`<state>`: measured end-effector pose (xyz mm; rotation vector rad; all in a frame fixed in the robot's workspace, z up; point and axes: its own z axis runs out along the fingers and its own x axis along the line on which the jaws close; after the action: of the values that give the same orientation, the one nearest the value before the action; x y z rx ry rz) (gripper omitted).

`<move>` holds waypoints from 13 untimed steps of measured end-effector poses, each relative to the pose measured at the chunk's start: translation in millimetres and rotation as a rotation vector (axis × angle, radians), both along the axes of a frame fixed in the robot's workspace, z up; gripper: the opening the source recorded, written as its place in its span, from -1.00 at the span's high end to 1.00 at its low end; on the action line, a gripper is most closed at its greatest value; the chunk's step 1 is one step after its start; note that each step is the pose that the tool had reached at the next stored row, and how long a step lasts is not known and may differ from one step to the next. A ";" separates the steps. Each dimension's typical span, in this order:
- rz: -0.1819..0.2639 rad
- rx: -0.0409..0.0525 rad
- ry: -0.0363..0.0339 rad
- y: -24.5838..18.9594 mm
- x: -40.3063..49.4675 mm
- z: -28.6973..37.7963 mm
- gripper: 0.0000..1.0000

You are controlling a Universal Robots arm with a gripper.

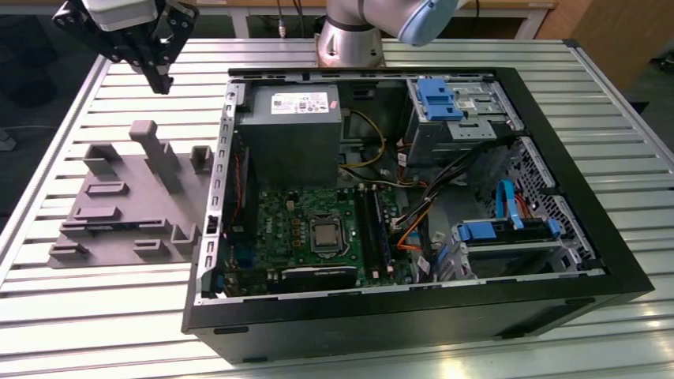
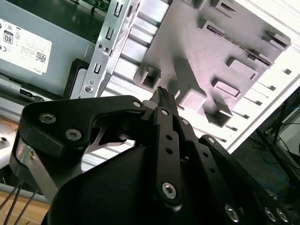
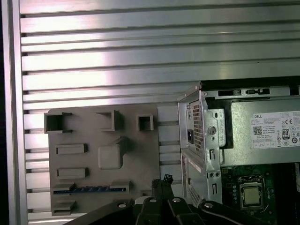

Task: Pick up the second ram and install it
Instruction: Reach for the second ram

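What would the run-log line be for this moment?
gripper: shut, raised above table near grey fixture | second ram: lying in fixture slot, untouched | computer case: open, motherboard exposed

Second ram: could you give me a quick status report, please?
Gripper hangs high near the grey fixture, jaws shut, empty. Second ram lying in a fixture slot, untouched. Nothing between them.

claw (image 1: pixel 161 81) black | fixture (image 1: pixel 116 201) grey | case (image 1: pixel 421 312) black | motherboard (image 1: pixel 276 225) green | table (image 1: pixel 106 304) silver, ribbed | clips (image 1: pixel 437 99) blue
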<state>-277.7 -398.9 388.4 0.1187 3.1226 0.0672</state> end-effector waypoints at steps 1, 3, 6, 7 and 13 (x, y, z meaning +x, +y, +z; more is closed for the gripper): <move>0.000 0.0000 0.0000 0.0 -1.5 -0.1 0.79; 0.000 0.0000 0.0003 0.0 -4.5 -0.1 0.79; 0.000 0.0000 0.0005 0.0 -9.4 -0.2 0.79; 0.000 0.0000 0.0006 0.0 -11.0 -0.2 0.79; 0.000 0.0000 0.0011 0.0 -21.1 -0.3 0.79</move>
<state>-298.8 -398.9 388.1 0.1189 3.1237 0.0671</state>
